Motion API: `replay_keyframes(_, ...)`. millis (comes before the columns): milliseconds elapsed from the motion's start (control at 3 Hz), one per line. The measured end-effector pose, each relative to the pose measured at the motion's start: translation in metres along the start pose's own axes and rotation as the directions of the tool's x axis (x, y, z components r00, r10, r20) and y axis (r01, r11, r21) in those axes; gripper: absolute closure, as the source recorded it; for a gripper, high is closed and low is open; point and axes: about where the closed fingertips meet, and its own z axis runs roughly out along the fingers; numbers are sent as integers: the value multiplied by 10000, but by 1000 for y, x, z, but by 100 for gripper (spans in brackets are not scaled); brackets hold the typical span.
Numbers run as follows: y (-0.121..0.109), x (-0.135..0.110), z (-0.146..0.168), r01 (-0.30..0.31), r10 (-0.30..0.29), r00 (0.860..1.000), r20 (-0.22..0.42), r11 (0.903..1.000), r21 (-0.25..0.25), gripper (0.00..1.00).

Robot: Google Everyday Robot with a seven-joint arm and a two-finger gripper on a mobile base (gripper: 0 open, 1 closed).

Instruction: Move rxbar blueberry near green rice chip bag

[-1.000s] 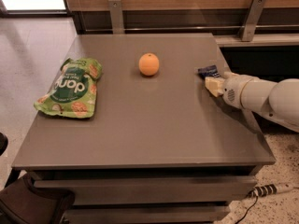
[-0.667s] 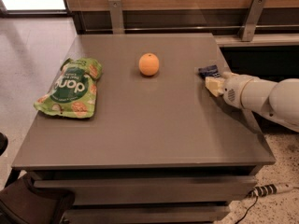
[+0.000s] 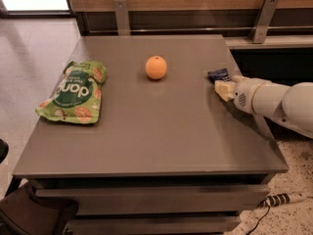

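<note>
The rxbar blueberry (image 3: 218, 75) is a small dark navy bar lying near the right edge of the grey table (image 3: 146, 131); only its left end shows past the arm. My gripper (image 3: 224, 88) reaches in from the right on a white arm, and its pale fingertips sit right at the bar's near side, touching or almost touching it. The green rice chip bag (image 3: 74, 92) lies flat at the table's left side, far from the bar.
An orange (image 3: 156, 67) sits at the table's middle back, between bag and bar. A wood-panelled wall with metal brackets (image 3: 264, 17) runs behind the table. A dark chair or bag (image 3: 34, 217) is at the lower left, and a power strip (image 3: 286, 198) lies on the floor at right.
</note>
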Motion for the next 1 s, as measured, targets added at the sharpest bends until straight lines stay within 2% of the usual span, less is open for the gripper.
replay_keyframes(1000,0,0,0,4,-4,10000,0,10000,0,100)
